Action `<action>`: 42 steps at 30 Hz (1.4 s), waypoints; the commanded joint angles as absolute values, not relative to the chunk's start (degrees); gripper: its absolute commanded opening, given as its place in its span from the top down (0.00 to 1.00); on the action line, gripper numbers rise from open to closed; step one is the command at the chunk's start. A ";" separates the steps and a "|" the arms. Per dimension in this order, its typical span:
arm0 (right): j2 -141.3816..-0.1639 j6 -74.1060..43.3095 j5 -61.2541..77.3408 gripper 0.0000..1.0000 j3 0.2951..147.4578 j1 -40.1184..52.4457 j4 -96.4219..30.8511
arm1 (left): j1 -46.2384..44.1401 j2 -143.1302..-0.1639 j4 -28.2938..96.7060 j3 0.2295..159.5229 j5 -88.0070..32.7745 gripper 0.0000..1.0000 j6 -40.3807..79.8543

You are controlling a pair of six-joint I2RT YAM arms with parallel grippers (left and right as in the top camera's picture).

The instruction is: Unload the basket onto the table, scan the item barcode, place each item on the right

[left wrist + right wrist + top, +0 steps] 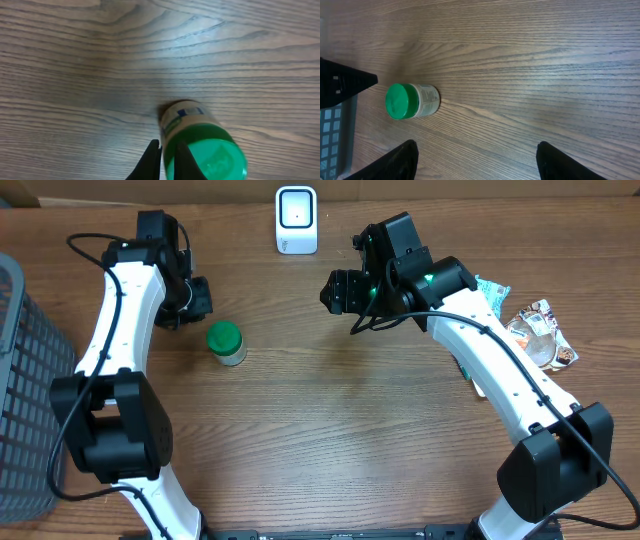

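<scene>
A small jar with a green lid (227,343) stands upright on the wooden table, left of centre; a pale label wraps its side (427,99). My left gripper (192,298) hovers just up and left of the jar, shut and holding nothing. In the left wrist view its dark fingers (159,152) sit against the near edge of the jar's lid (210,155). My right gripper (335,290) is to the right of the jar with a wide stretch of table between; it stands open and empty (476,147). The white scanner (296,220) stands at the far edge.
A dark mesh basket (20,380) fills the left edge of the table. Several snack packets (535,330) lie at the right, behind the right arm. The left gripper's tip (345,82) shows at the left in the right wrist view.
</scene>
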State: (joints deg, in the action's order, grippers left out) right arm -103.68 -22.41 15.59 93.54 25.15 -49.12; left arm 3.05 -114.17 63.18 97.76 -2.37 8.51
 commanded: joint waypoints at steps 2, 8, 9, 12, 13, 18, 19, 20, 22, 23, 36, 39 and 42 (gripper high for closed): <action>-104.29 -20.71 15.03 0.23 94.13 25.02 -49.19 | 3.18 -118.72 63.13 97.49 0.40 0.96 6.74; -104.29 -20.51 15.05 0.24 94.13 25.02 -50.00 | 3.62 -122.93 62.74 97.49 1.21 0.96 9.45; -104.29 -20.51 15.05 0.23 94.13 25.02 -49.87 | 3.60 -123.42 62.59 97.49 -0.34 0.96 9.43; -104.29 -20.53 15.05 0.24 94.13 25.02 -49.58 | 2.55 -124.38 61.21 97.49 -8.38 0.96 6.42; -104.29 -20.53 15.05 0.24 94.13 25.02 -49.58 | 2.04 -124.44 60.73 97.49 -10.63 0.96 5.48; -104.29 -20.53 15.05 0.23 94.13 25.02 -50.24 | -2.59 -124.86 59.72 97.49 -14.04 0.96 4.69; -104.29 -20.53 15.05 0.24 94.13 25.02 -50.26 | -3.20 -124.86 59.77 97.49 -14.04 0.96 4.69; -104.29 -20.53 15.05 0.23 94.13 25.02 -50.28 | -4.14 -124.86 59.83 97.49 -14.06 0.96 4.71; -104.29 -20.53 15.05 0.23 94.13 25.02 -50.26 | -5.80 -124.86 60.12 97.49 -14.09 0.96 5.21; -104.29 -20.53 15.07 0.24 94.13 25.02 -50.26 | -6.63 -124.86 60.23 97.49 -14.11 0.96 5.37; -104.29 -15.31 15.55 0.23 94.13 25.19 -50.15 | -4.78 -124.77 64.79 101.12 -11.86 0.96 12.49; -104.29 -13.02 15.51 0.23 94.15 25.74 -48.90 | -0.97 -124.75 69.32 105.45 -11.92 0.96 12.47; -104.29 -10.92 15.31 0.20 94.13 27.31 -47.40 | 2.35 -124.73 73.30 109.89 -11.88 0.96 12.47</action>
State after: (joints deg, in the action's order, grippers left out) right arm -103.68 -14.96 15.59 93.51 25.52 -48.53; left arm -1.06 -124.20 71.00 104.49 -12.58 11.25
